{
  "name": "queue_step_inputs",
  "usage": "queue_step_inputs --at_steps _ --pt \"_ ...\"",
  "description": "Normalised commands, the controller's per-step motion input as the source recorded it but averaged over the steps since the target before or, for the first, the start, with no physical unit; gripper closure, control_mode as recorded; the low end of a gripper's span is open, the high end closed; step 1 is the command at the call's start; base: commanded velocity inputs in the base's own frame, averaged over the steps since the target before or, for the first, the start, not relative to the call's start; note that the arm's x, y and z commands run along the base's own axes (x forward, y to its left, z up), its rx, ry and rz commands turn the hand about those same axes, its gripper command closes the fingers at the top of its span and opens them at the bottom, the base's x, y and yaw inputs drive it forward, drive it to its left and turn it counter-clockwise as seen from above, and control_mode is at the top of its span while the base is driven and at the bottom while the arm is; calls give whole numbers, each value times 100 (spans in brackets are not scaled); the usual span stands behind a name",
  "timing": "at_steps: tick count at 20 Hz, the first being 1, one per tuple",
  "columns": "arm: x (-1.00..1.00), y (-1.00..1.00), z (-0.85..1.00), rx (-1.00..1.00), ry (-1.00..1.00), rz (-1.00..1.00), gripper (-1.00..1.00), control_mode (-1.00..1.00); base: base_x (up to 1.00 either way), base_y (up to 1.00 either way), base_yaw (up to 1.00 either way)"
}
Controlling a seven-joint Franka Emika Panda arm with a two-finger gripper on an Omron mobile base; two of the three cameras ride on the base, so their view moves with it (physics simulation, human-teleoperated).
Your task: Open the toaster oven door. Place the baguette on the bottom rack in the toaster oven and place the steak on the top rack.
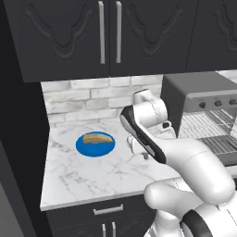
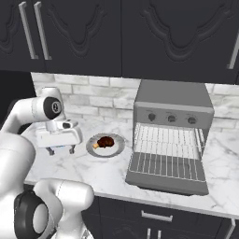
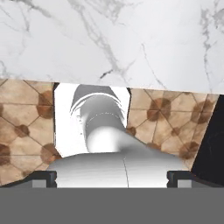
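Door: the toaster oven door (image 2: pixel 167 173) lies folded down flat, racks exposed.
Jaws: the gripper (image 2: pixel 59 148) hangs empty, spread wide, over the bench (image 1: pixel 78 173).
Baguette: the baguette (image 1: pixel 97 138) lies on a blue plate (image 1: pixel 83 148), left of the jaws, long axis left-right.
Steak: the steak (image 2: pixel 105 141) sits on a grey plate (image 2: pixel 116 148), just right of the jaws.

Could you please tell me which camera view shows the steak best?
The right base view: the steak lies unobstructed on its grey plate, left of the open toaster oven. In the left base view the arm covers that spot; the hand view faces bare counter.
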Motion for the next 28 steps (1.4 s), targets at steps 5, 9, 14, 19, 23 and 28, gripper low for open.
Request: queue_step_inputs --at_steps 5,9,14,19,23,28 --pt "-10 19 0 0 16 10 -100 -100 0 0 0" --pt "-8 15 -1 3 23 11 -100 -100 0 0 0" --pt "-7 17 -6 9 22 6 -100 -100 0 0 0" --pt "12 18 -7 7 0 0 -100 -100 0 0 0" --pt "2 10 -2 0 -15 8 -100 -100 0 0 0" --pt "11 9 0 0 -49 6 -100 -100 0 0 0"
